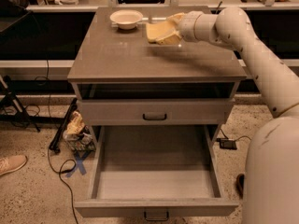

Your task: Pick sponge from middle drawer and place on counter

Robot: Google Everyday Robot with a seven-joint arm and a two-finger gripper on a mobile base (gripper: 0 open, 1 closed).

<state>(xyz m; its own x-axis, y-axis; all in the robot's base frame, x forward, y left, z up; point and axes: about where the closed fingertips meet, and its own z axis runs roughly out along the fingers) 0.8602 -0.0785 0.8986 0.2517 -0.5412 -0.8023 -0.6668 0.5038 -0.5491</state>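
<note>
The yellow sponge [160,31] is at my gripper [171,30] just above the back of the grey-brown counter [140,57], right of a pale bowl. The gripper is opening around the sponge, and the sponge hides most of the fingers. My arm reaches in from the right. The middle drawer [156,176] is pulled fully out below, and its flat grey floor is bare.
A pale round bowl [126,18] sits at the back left of the counter, close to the sponge. A shallower drawer [155,112] with a dark handle is closed above the open one. Cables, a bag [77,129] and a shoe [11,164] lie on the floor at left.
</note>
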